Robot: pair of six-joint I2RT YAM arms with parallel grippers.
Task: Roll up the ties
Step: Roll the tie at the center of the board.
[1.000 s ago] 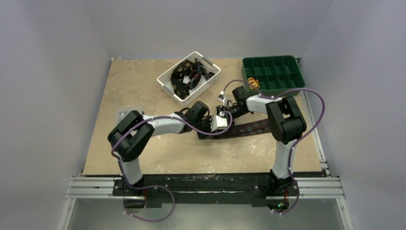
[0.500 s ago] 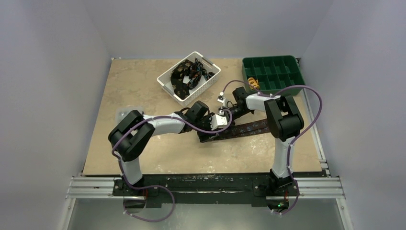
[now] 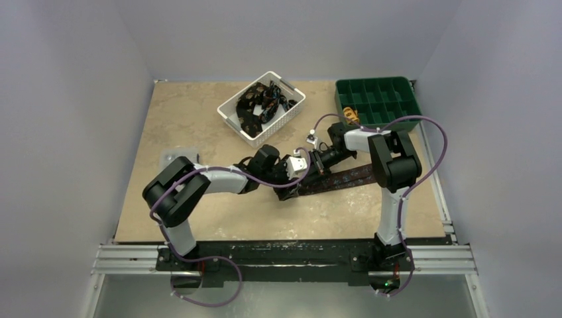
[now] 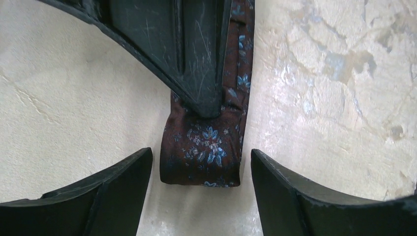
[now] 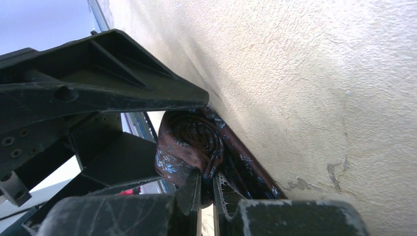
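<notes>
Tie [image 3: 341,177] of dark patterned fabric, flat and slanted across the middle of the pale surface [image 3: 192,132], seen from above. Both arms bent inward over its left end, left fingers [image 3: 298,165] and right fingers [image 3: 318,161] close together there. Behind, a white basket [image 3: 244,93] with a dark tangle [image 3: 262,103], probably more ties in waiting. To its right, a green divided tray [image 3: 374,81], one small yellowish item [image 3: 351,114] in a compartment at its near left, too small to identify.

From the left wrist: left fingers [image 4: 113,191] spread wide, one to each side of the tie's rolled-up end [image 4: 206,152], near but not touching. Right fingers [image 4: 192,59] down from above, pressed onto the fabric just behind that end.

From the right wrist: a thick, close coil [image 5: 189,142] at the end of the tie, many turns. Right fingers [image 5: 194,189] pressed together, pinching the coil's edge. Remainder of the strip [image 5: 251,172] flat along the surface.

Well under way, by the look of it: a thick coil made, only a short strip of this tie unrolled, the basket's load untouched.
</notes>
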